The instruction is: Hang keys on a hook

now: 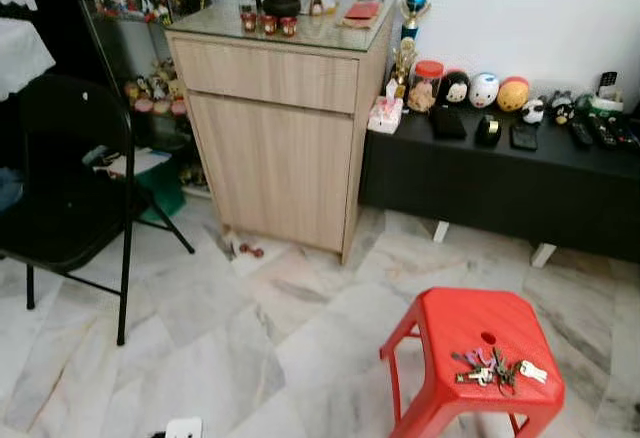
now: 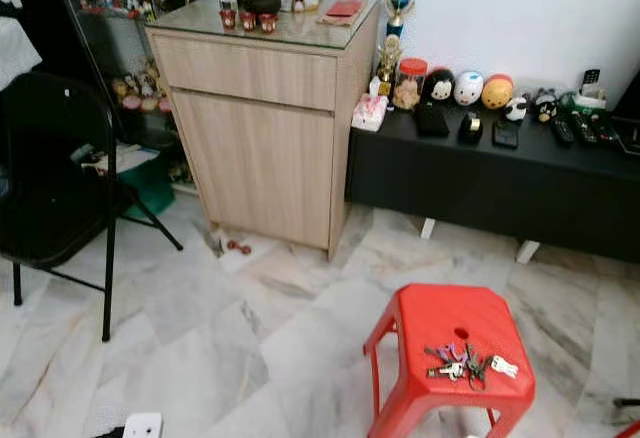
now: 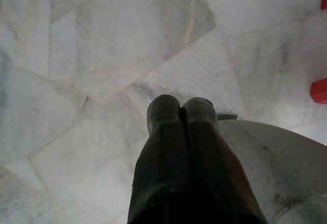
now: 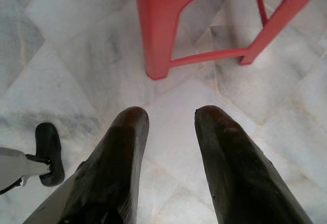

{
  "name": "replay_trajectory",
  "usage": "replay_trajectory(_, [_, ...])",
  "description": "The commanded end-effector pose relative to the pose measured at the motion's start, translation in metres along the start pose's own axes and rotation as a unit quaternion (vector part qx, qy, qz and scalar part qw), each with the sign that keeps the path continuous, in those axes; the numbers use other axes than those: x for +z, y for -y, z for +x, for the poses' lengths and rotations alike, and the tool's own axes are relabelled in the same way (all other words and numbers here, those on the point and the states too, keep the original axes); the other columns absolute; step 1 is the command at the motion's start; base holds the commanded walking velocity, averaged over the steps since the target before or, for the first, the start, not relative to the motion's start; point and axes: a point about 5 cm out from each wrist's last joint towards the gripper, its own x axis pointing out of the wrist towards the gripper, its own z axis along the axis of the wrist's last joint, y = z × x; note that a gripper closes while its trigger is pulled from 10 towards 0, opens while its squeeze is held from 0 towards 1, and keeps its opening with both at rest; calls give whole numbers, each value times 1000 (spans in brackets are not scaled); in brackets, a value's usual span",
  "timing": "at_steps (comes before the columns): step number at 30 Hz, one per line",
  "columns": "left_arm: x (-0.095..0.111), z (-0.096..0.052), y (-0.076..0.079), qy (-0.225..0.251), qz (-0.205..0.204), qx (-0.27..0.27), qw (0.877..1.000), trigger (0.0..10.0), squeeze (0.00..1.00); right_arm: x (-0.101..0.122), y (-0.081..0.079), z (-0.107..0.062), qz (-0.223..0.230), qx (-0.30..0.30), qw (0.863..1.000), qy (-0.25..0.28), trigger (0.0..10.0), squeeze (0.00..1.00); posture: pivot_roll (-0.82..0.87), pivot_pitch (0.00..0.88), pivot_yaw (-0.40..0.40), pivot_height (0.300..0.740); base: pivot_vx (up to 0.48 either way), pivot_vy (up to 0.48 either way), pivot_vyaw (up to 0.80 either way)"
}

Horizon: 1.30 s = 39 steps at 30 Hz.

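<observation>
Judging from how things lie, the task has hardly begun: the keys (image 1: 495, 368) lie untouched on the red stool (image 1: 450, 323), near and to the right in the head views, and nothing has been lifted. No hook can be made out in these pictures, so both the pick-up and the search for a place to hang them are left to do.

Both arms hang low over the marble floor (image 3: 102, 55). In its wrist view the left pincer (image 3: 180, 109) has its two black fingers pressed together with nothing between them. The right pincer (image 4: 171, 119) stands spread, a clear gap between its fingers, empty, pointing down at the floor just short of the stool's legs.

As for the keys, they form a loose bunch of several, some with coloured heads in purple and reddish tones, others plain metal, with a pale tag or key sticking out on the right side. They spread flat on the seat, beside the small round hole in it, toward the seat's near right part.

Farther off, a wooden cabinet (image 1: 280, 128) stands against the wall, a black folding chair (image 1: 60, 188) on the left.
</observation>
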Motion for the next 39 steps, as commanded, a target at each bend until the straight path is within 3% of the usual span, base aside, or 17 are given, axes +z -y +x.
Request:
replay_trajectory(1, [1,0,-6,1,2,8,1000,10000,0,3,-2,1,0,3,1000,8,10000,0,189,0,-76,740,0,0,0])
replay_trajectory(5, [78,12,-35,138,2,31,990,10000,0,3,-1,1,2,1,1000,7,10000,0,193,0,-78,740,0,0,0])
replay_trajectory(7, [99,11,-37,195,6,34,980,10000,0,2,-1,1,2,0,1000,6,10000,0,199,0,-79,740,0,0,0])
replay_trajectory(8, [99,11,-37,195,6,34,980,10000,0,2,-1,1,2,0,1000,6,10000,0,199,0,-79,740,0,0,0])
replay_trajectory(12, [127,5,-33,272,3,16,962,10000,0,2,0,0,-1,2,1000,4,10000,0,204,0,-80,740,0,0,0])
replay_trajectory(16, [140,-3,-22,327,7,-26,945,10000,0,1,1,0,0,1,1000,5,10000,0,195,0,-75,740,0,0,0])
replay_trajectory(21, [142,-12,-15,358,3,-44,933,10000,0,0,3,-1,15,-12,1000,9,10000,0,198,0,-76,740,0,0,0])
replay_trajectory(28, [143,-13,-20,356,-9,-39,934,10000,0,-2,4,-1,46,-24,999,13,10000,0,205,0,-82,740,0,0,0])
replay_trajectory(39, [140,-13,-20,342,-12,-48,938,10000,0,-5,5,-2,31,-29,999,1,10000,0,191,0,-72,740,0,0,-484])
